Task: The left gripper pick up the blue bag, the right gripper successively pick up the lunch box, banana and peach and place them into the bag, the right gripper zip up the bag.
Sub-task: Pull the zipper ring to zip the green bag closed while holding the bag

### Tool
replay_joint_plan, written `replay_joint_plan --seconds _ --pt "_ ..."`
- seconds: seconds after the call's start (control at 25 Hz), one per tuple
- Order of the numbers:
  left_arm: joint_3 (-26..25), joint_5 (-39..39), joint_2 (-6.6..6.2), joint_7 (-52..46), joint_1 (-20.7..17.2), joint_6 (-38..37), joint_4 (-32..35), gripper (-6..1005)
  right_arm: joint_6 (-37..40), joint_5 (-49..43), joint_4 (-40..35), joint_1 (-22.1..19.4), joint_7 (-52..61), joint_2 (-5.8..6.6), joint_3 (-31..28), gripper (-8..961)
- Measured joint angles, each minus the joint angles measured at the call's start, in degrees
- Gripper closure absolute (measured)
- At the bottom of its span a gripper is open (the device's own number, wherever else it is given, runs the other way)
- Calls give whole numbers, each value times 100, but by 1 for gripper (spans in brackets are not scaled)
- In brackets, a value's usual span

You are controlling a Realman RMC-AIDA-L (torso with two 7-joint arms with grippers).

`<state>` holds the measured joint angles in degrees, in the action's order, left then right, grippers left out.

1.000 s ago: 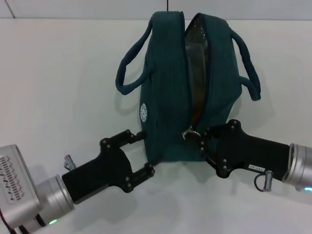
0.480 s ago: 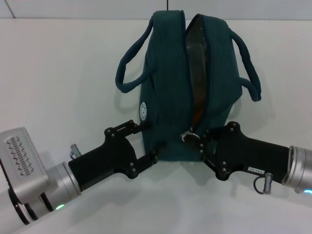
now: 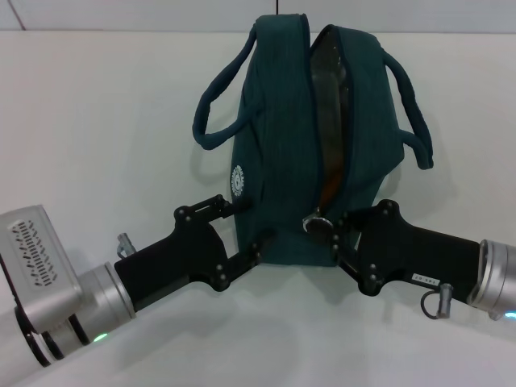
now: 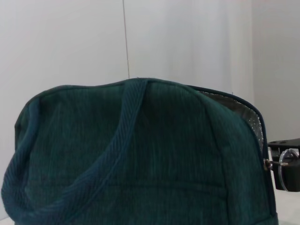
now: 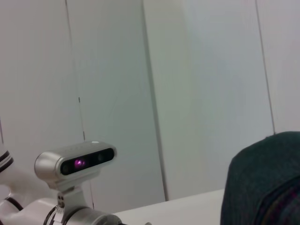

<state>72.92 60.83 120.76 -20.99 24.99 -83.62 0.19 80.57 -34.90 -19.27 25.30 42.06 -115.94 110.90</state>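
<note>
The right gripper (image 3: pixel 332 232) sits at the near end of the bag (image 3: pixel 278 161), its fingers pinched narrow at the zip pull (image 3: pixel 313 222), a small metal ring at the bottom of the open zip. Whether the ring is truly clamped or only touched I cannot tell, though the fingers look closed on it. The left gripper (image 3: pixel 242 230) is spread wide across the bag's near left corner, one finger by the side panel with the round white patch (image 3: pixel 237 183), the other just above the bottom edge; it braces the bag and does not pinch it.

To zip well, I judge the right gripper should draw the pull straight along the zip line toward the far end, keeping the ring flat and low, while the left holds the near end firm so the fabric does not bunch or follow.

The bag lies on the white table (image 3: pixel 97 121) with both handles (image 3: pixel 211 113) splayed outward. Its mouth gapes along most of the top, showing a silvery lining (image 3: pixel 326 89) and an orange glimpse low inside, perhaps fruit. The lunch box, banana and peach are not visible outside it.
</note>
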Motion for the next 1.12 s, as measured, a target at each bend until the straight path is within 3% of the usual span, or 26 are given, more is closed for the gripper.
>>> replay_joint_plan --seconds 0.44,0.84,1.12 --pt "27 42 0 469 34 -1 5 658 45 -42 3 61 981 79 -15 938" --pt "29 43 0 742 131 -7 25 838 268 -112 107 368 2815 269 5 939" --pt "29 36 0 912 194 -14 25 909 536 -127 299 584 3822 375 -30 939"
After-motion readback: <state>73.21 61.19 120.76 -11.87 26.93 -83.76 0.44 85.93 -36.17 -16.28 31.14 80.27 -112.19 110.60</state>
